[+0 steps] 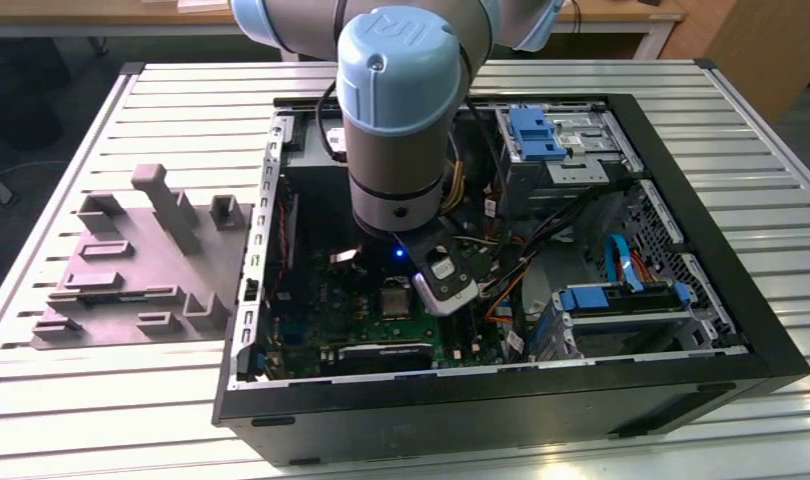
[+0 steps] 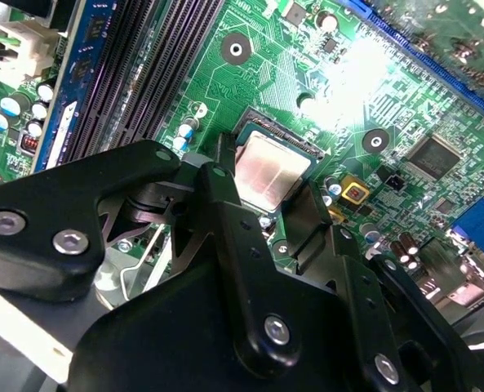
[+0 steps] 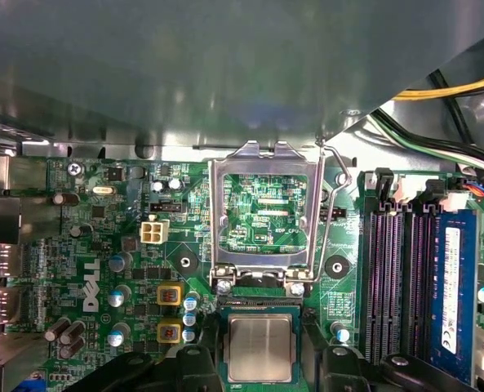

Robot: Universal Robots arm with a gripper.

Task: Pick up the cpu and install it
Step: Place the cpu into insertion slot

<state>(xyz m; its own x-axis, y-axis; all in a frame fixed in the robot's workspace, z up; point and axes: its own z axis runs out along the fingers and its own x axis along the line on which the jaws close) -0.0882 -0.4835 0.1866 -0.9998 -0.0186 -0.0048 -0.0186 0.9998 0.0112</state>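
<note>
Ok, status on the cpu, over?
Gripper down at the socket, grip unclear. Cpu lying flat in it. Load frame flipped up, clear of the cpu.

Exterior view: high and set back, tilted steeply down on an open computer case point(image 1: 512, 410) lying on a slatted table point(image 1: 98, 430). Whole case in frame, grey tray point(image 1: 125, 270) at nine o'clock of it (toward the exterior view's left), arm point(image 1: 398, 110) entering from twelve o'clock and blocking part of the motherboard point(image 1: 365, 325).

First wrist view: very close, facing the board almost square-on, with the open socket frame point(image 3: 262, 212) and the cpu point(image 3: 260, 347) just beside it.

Second wrist view: closer still, slanted across the board past the black body of the gripper point(image 2: 270, 192) in the foreground.

Shared by both wrist views: cpu, memory slots point(image 3: 397, 278), surrounding green board. Shared with the exterior view: the same board, from much farther off.
</note>
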